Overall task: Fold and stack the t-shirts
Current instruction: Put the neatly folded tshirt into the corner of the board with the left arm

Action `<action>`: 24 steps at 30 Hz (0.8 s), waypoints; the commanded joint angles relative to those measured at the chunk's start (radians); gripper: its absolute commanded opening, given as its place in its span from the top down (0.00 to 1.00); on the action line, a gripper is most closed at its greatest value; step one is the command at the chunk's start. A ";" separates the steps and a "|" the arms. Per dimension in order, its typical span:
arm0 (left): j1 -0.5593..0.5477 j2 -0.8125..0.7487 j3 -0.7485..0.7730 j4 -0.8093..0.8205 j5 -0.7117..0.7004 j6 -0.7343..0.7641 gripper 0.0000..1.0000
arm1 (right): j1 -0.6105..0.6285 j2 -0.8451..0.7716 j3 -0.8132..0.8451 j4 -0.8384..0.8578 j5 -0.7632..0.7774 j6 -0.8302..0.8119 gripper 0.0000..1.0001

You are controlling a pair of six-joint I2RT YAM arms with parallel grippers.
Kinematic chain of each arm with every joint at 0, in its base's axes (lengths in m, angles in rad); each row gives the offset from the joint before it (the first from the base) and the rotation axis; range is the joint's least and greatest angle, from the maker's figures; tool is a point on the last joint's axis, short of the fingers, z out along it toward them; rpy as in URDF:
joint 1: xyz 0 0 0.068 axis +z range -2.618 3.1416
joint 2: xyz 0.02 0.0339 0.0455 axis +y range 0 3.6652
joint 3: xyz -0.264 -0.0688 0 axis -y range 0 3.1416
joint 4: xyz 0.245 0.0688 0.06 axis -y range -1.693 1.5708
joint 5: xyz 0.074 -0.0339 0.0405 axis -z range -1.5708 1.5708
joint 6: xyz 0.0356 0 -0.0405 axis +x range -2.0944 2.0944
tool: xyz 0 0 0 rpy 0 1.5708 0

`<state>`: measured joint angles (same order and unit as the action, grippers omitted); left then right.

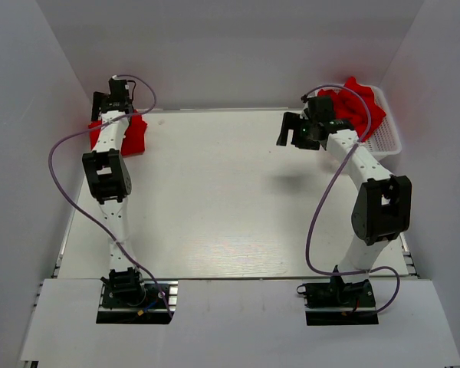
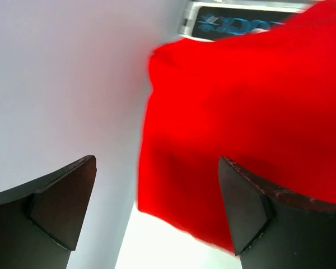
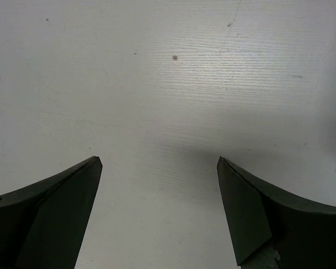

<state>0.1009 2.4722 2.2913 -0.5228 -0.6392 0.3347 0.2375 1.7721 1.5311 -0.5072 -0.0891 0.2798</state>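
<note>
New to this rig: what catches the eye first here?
Bright red on white: folded t-shirt fabric at the far left corner of the table, by the open left gripper, and a red heap in the white mesh basket at far right. The right gripper hangs open over the table.

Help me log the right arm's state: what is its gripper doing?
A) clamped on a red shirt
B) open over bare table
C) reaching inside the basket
B: the right gripper stands wide open, with only white table showing in the gap.
</note>
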 commanded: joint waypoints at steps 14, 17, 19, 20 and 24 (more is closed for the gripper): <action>-0.344 -0.671 -0.528 -0.176 0.542 -0.592 0.00 | -0.001 -0.378 -0.379 0.116 0.080 0.059 0.10; -0.463 -0.806 -0.754 -0.123 0.543 -0.635 0.00 | 0.003 -0.489 -0.497 0.137 0.016 0.070 0.10; -0.541 -0.837 -0.817 -0.166 0.485 -0.663 0.00 | 0.002 -0.569 -0.610 0.199 0.009 0.081 0.10; -0.564 -0.851 -0.860 -0.181 0.471 -0.680 0.00 | -0.003 -0.588 -0.633 0.211 0.011 0.090 0.10; -0.627 -0.932 -0.963 -0.145 0.490 -0.720 0.00 | -0.001 -0.651 -0.730 0.239 0.026 0.113 0.10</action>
<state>-0.5140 1.6253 1.3731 -0.6895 -0.1310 -0.3157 0.2375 1.1564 0.8234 -0.3523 -0.0658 0.3626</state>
